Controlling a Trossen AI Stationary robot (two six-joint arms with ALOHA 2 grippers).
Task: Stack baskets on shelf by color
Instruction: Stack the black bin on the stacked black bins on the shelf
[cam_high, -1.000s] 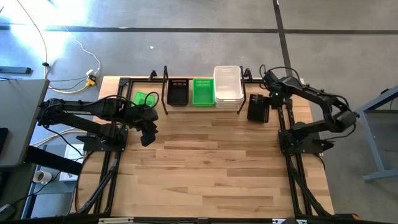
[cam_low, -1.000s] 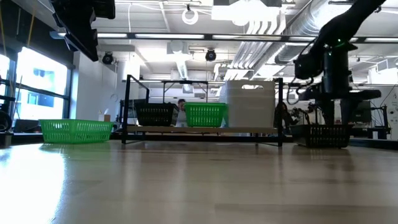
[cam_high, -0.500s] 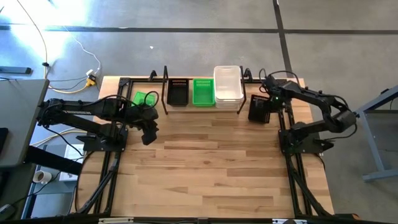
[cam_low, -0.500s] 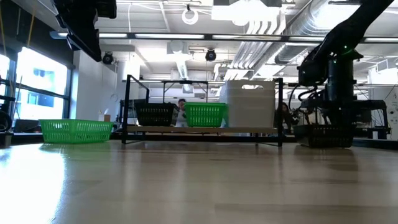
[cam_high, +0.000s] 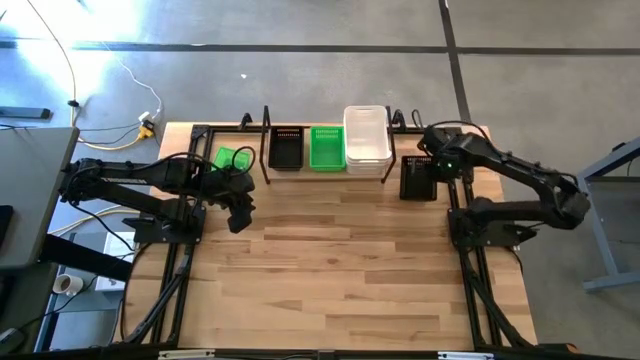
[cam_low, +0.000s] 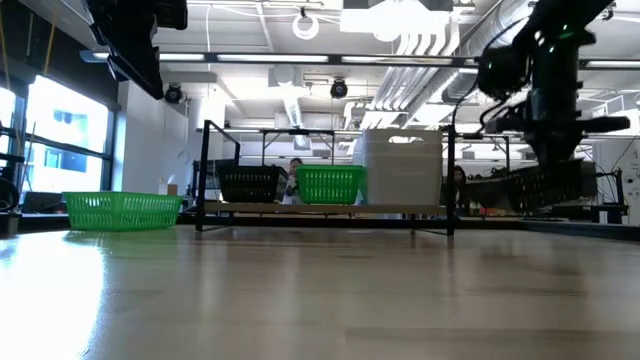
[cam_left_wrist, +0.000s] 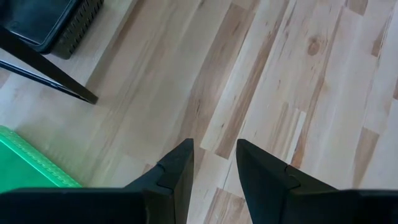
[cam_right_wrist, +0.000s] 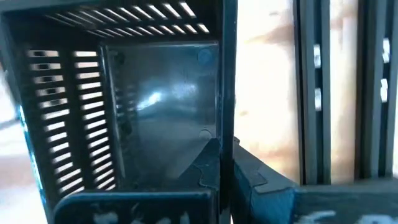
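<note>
A black mesh basket (cam_high: 416, 180) hangs just above the table to the right of the shelf (cam_high: 300, 168), with my right gripper (cam_high: 441, 166) shut on it. On the shelf stand a black basket (cam_high: 285, 148), a green basket (cam_high: 326, 148) and stacked white baskets (cam_high: 367, 138). Another green basket (cam_high: 231, 158) rests on the table left of the shelf. My left gripper (cam_high: 238, 213) hovers open over bare wood near that green basket, with nothing between its fingers. My right gripper pinches the black basket's right-hand side wall at its rim (cam_right_wrist: 226, 118), one finger (cam_right_wrist: 208, 163) inside the basket and one (cam_right_wrist: 252, 172) outside. The fingers come from above, pointing down. The basket (cam_low: 545, 186) hangs below them, slightly tilted and clear of the table.
The shelf's black wire frame (cam_high: 265, 150) rises at both ends. The arms' black base frames (cam_high: 470, 250) run along both table sides. The wide wooden tabletop (cam_high: 330, 270) stretches toward the near edge.
My right gripper has shut on the black basket's side wall and gone up. The basket, which stood on the table right of the shelf, now hangs lifted clear and slightly tilted.
</note>
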